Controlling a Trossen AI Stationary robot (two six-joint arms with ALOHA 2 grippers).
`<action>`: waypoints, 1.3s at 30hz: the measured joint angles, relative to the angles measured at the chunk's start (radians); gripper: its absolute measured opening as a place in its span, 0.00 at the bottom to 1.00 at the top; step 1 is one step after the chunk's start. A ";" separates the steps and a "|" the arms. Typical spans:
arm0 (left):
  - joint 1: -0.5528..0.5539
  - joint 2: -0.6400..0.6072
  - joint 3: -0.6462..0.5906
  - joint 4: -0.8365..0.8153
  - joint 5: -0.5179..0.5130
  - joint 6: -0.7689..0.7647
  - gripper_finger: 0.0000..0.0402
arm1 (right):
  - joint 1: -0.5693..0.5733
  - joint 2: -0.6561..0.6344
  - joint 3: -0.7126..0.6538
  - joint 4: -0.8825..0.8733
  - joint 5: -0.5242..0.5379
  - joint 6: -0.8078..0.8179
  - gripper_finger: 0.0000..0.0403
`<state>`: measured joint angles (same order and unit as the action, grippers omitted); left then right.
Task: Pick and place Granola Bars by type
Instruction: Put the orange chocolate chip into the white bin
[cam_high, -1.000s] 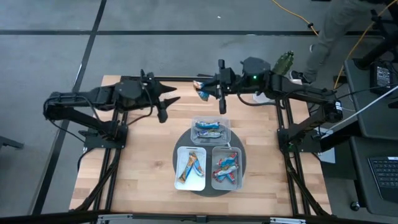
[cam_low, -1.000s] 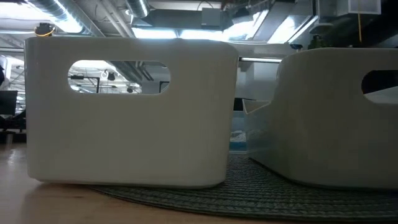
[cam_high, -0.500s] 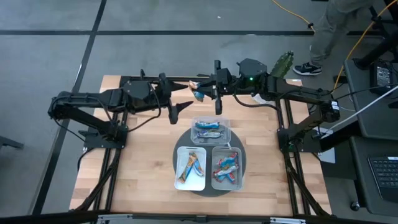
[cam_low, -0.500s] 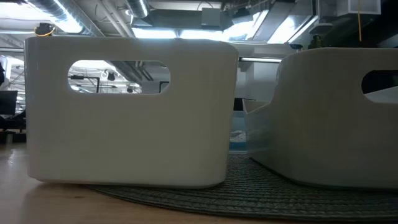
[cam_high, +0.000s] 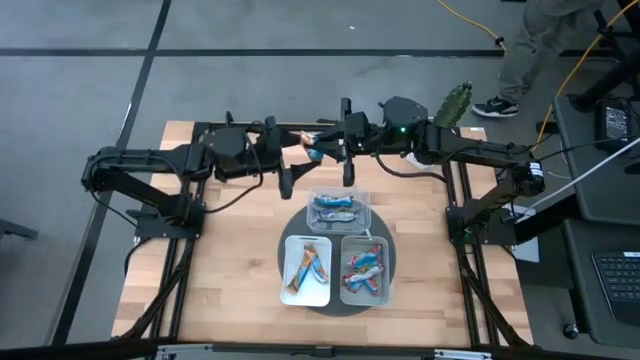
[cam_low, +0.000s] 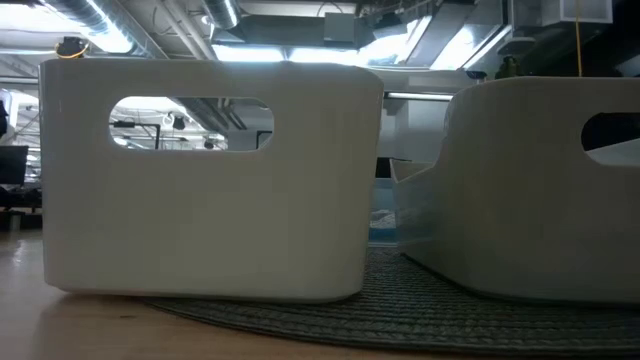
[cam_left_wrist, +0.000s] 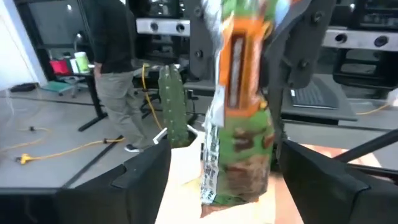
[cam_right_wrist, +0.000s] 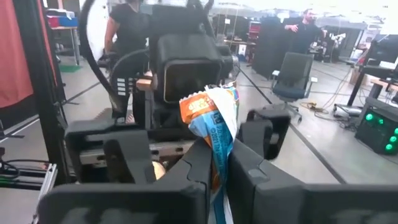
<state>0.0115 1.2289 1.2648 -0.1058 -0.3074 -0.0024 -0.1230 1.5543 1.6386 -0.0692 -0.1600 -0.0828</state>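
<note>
r pincer (cam_right_wrist: 217, 163) grips bar (cam_right_wrist: 214, 124)

A light wooden table (cam_high: 230, 280) carries a round dark woven mat (cam_high: 334, 302), well apart from both arms' fingers; three small trays stand on the mat: clear (cam_high: 338, 194), white (cam_high: 288, 268), grey (cam_high: 390, 268)

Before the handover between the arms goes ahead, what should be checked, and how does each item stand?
1. Right pincer shut on the granola bar: ok.
2. Left pincer open around the bar's free end: ok.
3. Bar held clear above the table: ok.
4. Three trays on the round mat, unobstructed: ok.
5. Which tray matches this bar: cannot tell.
</note>
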 joint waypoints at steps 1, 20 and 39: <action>0.005 0.000 0.000 0.000 0.014 -0.009 0.69 | 0.002 0.000 0.000 0.006 0.000 0.001 0.09; 0.046 0.000 0.000 0.003 0.152 -0.039 0.02 | 0.003 0.000 0.000 0.015 -0.018 0.002 0.09; 0.046 -0.013 0.001 -0.034 0.140 -0.036 0.02 | 0.003 -0.041 0.000 -0.082 -0.099 -0.030 0.38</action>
<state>0.0574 1.2162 1.2655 -0.1394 -0.1670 -0.0383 -0.1200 1.5138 1.6386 -0.1509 -0.2591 -0.1124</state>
